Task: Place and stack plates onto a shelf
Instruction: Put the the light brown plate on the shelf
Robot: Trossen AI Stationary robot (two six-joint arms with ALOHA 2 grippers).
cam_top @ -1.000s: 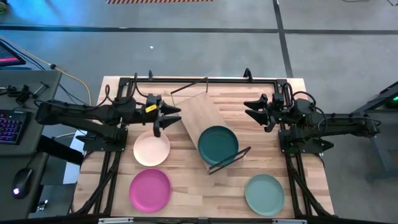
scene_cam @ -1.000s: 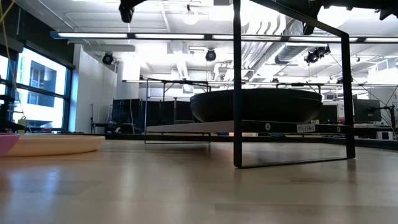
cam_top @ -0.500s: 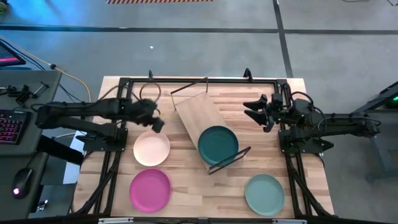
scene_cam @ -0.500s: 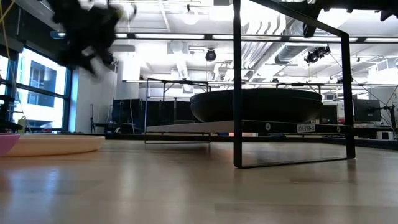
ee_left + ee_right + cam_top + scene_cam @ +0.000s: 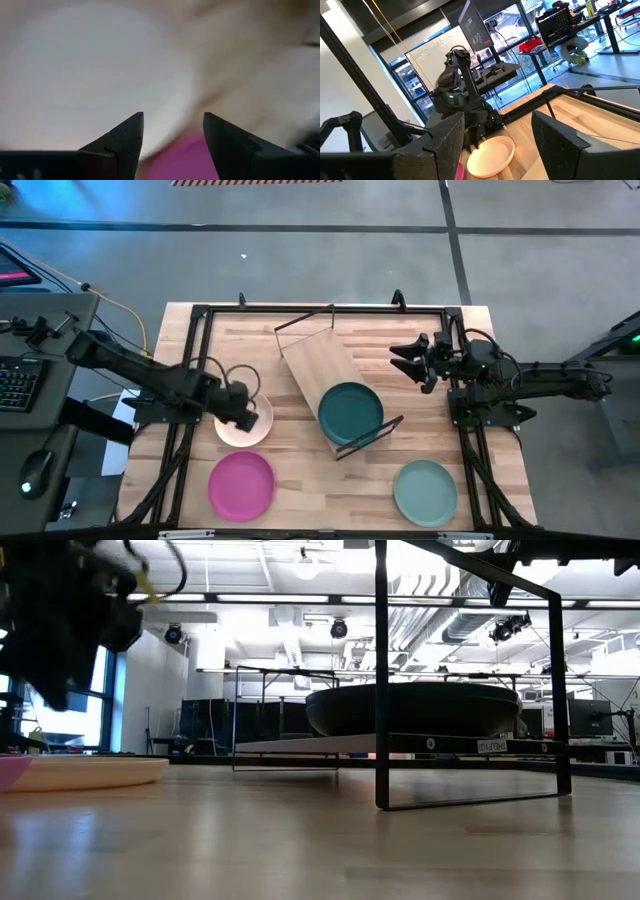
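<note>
The left gripper (image 5: 243,413) has dropped from beside the shelf (image 5: 322,377) to the cream plate (image 5: 247,423) near the bench's left edge, fingers spread. The right gripper (image 5: 406,360) waits, released.

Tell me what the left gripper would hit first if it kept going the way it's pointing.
Most likely the cream plate: the left gripper is open and aimed at it, with the pink plate just past. Depth is unclear.

Wooden table (image 5: 300,490) bears shelf (image 5: 318,363), cream (image 5: 255,428), pink (image 5: 241,484), sage plates (image 5: 425,491)
</note>
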